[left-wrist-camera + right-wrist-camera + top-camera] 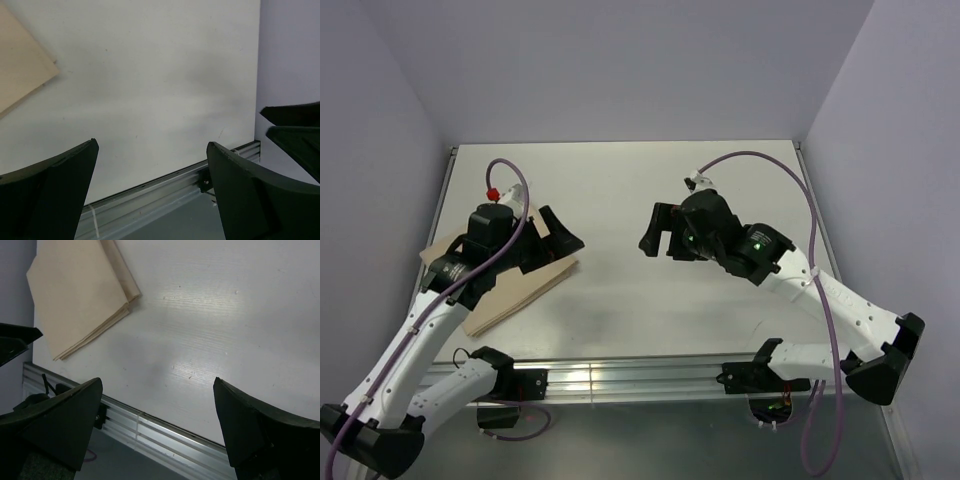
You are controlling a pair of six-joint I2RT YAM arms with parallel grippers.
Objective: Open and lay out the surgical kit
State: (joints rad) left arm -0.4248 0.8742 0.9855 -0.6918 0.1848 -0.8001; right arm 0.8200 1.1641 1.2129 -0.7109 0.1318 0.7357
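Here, pale lilac walls (620, 60) are seen to enclose a white rectangular tabletop (650, 290), which is edged on its near side by a ribbed aluminium rail (620, 378). Two white-and-black jointed arms are bolted at that near edge. The left arm (420, 335) is reached up over the left half of the table, and the right arm (820, 290) is bent inward from the right toward the middle. A thin purple cable (790, 175) is looped along each arm.

The surgical kit is represented by a tan paper-like wrap (515, 290), folded into a flat, layered packet. It is laid on the near left part of the table and is partly covered in the overhead view by the left arm. In the right wrist view the wrap (80, 290) is seen at the upper left, with its stacked folded edges visible. In the left wrist view only one corner (20, 65) is caught.

The black left gripper (560, 235) is held just beyond the wrap's right edge. Its jaws are spread wide over bare table (152, 144), nothing is held between them, and the wrap is not touched. The black right gripper (662, 235) is poised over the middle of the table, well apart from the wrap. Its jaws (158, 382) are likewise fully parted and unoccupied.
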